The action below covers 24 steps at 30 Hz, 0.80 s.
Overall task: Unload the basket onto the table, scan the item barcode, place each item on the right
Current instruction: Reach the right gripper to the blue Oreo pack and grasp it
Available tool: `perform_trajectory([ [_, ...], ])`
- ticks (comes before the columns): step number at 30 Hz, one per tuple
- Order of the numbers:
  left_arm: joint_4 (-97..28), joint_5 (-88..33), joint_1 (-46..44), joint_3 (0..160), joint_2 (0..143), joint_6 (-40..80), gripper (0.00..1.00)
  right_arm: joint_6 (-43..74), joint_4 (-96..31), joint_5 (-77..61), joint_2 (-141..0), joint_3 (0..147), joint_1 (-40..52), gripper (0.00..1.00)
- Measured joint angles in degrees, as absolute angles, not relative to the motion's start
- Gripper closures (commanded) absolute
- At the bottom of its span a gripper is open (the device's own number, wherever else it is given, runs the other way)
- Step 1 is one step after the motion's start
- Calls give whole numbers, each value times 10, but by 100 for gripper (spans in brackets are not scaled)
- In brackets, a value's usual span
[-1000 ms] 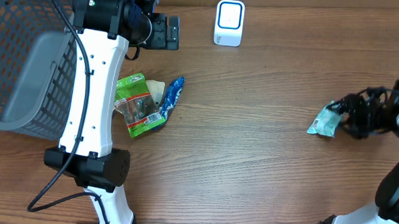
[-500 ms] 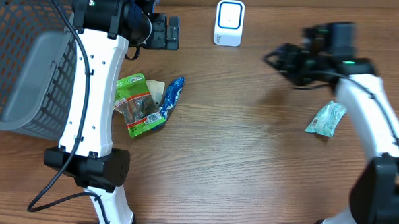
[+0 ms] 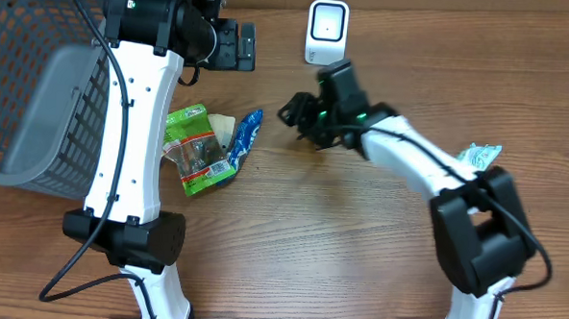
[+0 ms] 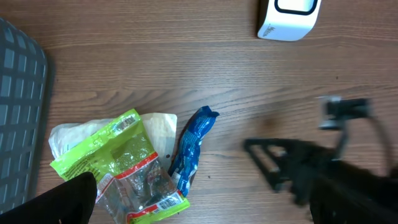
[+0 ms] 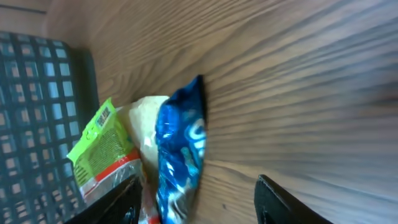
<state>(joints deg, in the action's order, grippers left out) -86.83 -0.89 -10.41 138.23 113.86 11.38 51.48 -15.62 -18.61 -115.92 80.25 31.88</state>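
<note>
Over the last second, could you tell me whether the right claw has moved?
Yes: the right claw swung left, from beside the teal packet to below the white scanner.

Setting: a mock shop checkout, set up as a robot test station.

Evidence noted:
- A wood-grain bench (image 3: 357, 268) carried everything.
- A grey mesh shopping basket (image 3: 36, 110) stood at the far left.
- A white barcode scanner (image 3: 327, 32) stood at far centre.
- Sealed retail goods lay loose: a green packet (image 3: 194, 136) and a blue packet (image 3: 247, 137) left of centre, and a teal packet (image 3: 482, 154) at right.
- A left arm (image 3: 132, 124) and a right arm (image 3: 409, 160), both robotic, worked over the bench.
</note>
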Motion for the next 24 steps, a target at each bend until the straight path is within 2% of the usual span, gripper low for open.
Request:
perform_trajectory([
  [7, -868, -9, -104, 1382, 1139, 114, 0, 534, -75, -145, -1212, 802, 383, 41],
  [18, -869, -9, -104, 1382, 1139, 114, 0, 547, -6, -118, -1244, 802, 417, 46],
  [21, -875, -9, -104, 1382, 1139, 114, 0, 551, -8, -116, -1257, 802, 427, 54],
  [24, -877, -9, -104, 1382, 1139, 114, 0, 555, -19, -115, -1266, 802, 435, 77],
])
